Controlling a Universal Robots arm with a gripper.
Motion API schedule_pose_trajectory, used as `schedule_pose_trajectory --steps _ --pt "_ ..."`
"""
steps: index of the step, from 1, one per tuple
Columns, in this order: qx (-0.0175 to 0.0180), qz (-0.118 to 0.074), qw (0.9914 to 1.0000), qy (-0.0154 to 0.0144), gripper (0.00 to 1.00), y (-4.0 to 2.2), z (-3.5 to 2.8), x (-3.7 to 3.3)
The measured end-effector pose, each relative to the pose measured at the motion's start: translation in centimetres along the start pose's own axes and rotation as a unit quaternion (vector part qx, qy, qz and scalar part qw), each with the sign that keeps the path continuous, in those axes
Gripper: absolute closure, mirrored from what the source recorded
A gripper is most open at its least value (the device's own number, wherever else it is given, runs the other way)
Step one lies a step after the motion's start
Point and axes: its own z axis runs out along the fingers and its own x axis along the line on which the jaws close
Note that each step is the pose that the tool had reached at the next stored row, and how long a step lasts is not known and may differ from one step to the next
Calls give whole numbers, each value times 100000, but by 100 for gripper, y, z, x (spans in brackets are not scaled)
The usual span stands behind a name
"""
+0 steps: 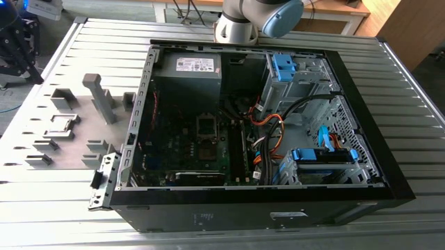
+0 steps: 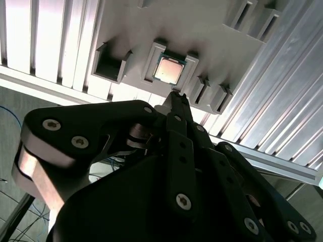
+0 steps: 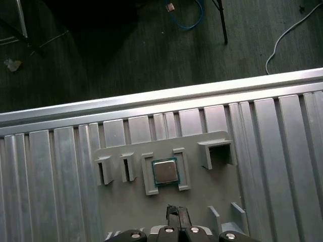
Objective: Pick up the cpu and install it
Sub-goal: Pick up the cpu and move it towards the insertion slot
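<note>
The cpu point(image 3: 165, 171) sat in a little grey holder point(image 3: 149, 176) on a flat grey plate point(image 3: 128, 209). The small square chip lay flat with its shiny metal top facing up. In the exterior view, the cpu point(image 1: 61, 123) and its plate point(image 1: 83, 122) lay near the edge of the worktop point(image 1: 56, 219) on the exterior view's left. More grey blocks stood on the plate around the holder, and one tall grey post point(image 1: 99, 96) stood up higher than the rest. A big black computer case point(image 1: 243, 213) lay open in the middle of the worktop. Inside it, on the green board, was a dark socket point(image 1: 207, 136) with nothing in it. The arm point(image 1: 250, 18) rose from the far edge of the worktop, behind the case. In both wrist views, the gripper point(image 3: 176, 212) hung over the grey plate, close to the cpu but not touching it. In the second wrist view, the gripper point(image 2: 175, 97) had its two black fingers pressed together into one thin tip. It held nothing. The tip pointed at the plate just beside the holder with the cpu point(image 2: 168, 70) in it.
</note>
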Motion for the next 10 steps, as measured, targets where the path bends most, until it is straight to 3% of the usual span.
schedule_pose_trajectory --steps 10 --pt "-7 -43 100000 -12 89 0 3 0"
